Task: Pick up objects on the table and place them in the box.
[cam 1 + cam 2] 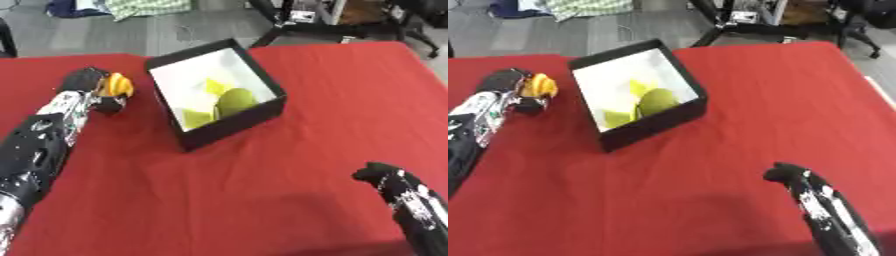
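Red-covered surface (289,200). Black box (229,123), white inside, holding yellow-green items (229,101). Left hand (92,85), just left of box, fingers curled round an orange-yellow object (120,85). Right hand (383,176) near lower right; finger state indiscernible.

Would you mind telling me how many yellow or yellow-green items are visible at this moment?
4: one orange-yellow item held in the left hand; three yellow-green items inside the black box. Its walls may hide more.

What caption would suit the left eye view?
Left hand curled round a yellow-orange object beside the black box, right hand idle near the lower right corner.
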{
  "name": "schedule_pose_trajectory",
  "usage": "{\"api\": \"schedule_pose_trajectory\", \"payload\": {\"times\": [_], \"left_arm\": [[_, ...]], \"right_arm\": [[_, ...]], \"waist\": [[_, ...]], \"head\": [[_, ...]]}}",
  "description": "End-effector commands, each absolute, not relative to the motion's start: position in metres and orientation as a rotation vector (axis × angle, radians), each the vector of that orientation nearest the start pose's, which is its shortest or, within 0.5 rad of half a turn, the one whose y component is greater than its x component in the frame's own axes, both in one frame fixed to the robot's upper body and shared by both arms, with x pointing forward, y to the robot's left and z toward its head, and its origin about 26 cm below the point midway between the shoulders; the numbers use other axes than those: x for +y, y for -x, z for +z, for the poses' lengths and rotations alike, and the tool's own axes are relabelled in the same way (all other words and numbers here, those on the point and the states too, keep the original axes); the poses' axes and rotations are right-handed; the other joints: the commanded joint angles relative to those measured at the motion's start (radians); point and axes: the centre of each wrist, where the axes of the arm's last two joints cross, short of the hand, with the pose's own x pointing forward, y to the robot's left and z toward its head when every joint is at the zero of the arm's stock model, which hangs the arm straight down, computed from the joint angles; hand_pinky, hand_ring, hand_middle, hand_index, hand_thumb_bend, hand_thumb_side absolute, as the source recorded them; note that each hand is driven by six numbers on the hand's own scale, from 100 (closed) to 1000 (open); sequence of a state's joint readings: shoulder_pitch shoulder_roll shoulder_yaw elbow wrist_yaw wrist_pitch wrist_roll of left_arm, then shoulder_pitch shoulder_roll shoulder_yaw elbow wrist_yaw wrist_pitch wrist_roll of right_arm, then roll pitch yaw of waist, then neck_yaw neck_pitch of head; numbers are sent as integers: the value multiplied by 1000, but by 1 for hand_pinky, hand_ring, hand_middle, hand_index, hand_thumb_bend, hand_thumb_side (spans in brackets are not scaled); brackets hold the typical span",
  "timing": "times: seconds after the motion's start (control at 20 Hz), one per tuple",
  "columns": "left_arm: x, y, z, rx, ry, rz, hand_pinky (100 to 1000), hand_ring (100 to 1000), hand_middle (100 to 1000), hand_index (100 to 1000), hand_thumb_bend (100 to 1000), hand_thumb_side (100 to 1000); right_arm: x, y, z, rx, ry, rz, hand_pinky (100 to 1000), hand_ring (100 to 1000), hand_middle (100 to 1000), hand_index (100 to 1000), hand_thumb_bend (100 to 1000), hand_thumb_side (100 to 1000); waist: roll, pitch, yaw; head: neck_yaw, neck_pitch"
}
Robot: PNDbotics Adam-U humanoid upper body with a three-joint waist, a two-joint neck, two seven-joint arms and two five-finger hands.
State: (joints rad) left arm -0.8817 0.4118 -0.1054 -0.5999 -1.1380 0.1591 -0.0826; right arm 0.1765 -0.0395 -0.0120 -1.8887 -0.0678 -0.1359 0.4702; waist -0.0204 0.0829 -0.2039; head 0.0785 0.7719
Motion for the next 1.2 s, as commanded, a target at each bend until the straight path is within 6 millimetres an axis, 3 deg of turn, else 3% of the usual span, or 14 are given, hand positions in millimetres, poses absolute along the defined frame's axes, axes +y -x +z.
{"api": "schedule_pose_trajectory", "payload": {"times": [0.05, 0.25, 0.3, 0.35, 0.55, 0.7, 0.9, 1.05, 1.2], "left_arm": [[323, -473, 92, -939, -1181, -1172, 731, 532, 581, 783, 100, 153], [323, -474, 97, -985, -1239, -1133, 680, 438, 450, 648, 100, 142], [323, -474, 100, -1006, -1263, -1111, 670, 416, 421, 616, 100, 208], [324, -474, 102, -1026, -1284, -1089, 670, 416, 421, 616, 100, 145], [327, -476, 117, -1121, -1352, -1010, 662, 387, 387, 582, 100, 154], [331, -477, 149, -1230, -1381, -958, 667, 378, 378, 577, 100, 175], [326, -471, 209, -1448, -1387, -873, 670, 376, 375, 575, 100, 201], [309, -456, 246, -1626, -1345, -877, 674, 383, 380, 580, 100, 197], [283, -438, 264, -1753, -1274, -1012, 681, 398, 397, 597, 100, 172]], "right_arm": [[-261, -230, 37, -1849, -291, 380, 1000, 802, 708, 805, 100, 712], [-261, -230, 37, -1848, -291, 382, 1000, 802, 708, 805, 100, 711], [-262, -230, 37, -1847, -290, 381, 1000, 802, 708, 805, 100, 711], [-262, -230, 37, -1847, -290, 381, 1000, 802, 708, 805, 100, 712], [-262, -229, 37, -1846, -285, 380, 1000, 802, 708, 805, 100, 707], [-263, -229, 37, -1847, -279, 379, 1000, 802, 708, 805, 100, 697], [-264, -229, 36, -1841, -271, 378, 1000, 802, 708, 805, 100, 723], [-265, -228, 36, -1838, -267, 382, 1000, 802, 708, 805, 100, 722], [-265, -228, 36, -1838, -265, 386, 1000, 802, 708, 805, 100, 713]], "waist": [[-12, 3, 0], [-13, 2, 2], [-13, 2, 3], [-12, 1, 3], [-11, 0, 6], [-9, -2, 9], [-4, -4, 15], [-1, -6, 18], [1, -7, 19]], "head": [[3, -2], [4, -2], [4, -2], [4, -2], [2, -2], [-5, -2], [-8, -2], [-8, -2], [-6, -2]]}}
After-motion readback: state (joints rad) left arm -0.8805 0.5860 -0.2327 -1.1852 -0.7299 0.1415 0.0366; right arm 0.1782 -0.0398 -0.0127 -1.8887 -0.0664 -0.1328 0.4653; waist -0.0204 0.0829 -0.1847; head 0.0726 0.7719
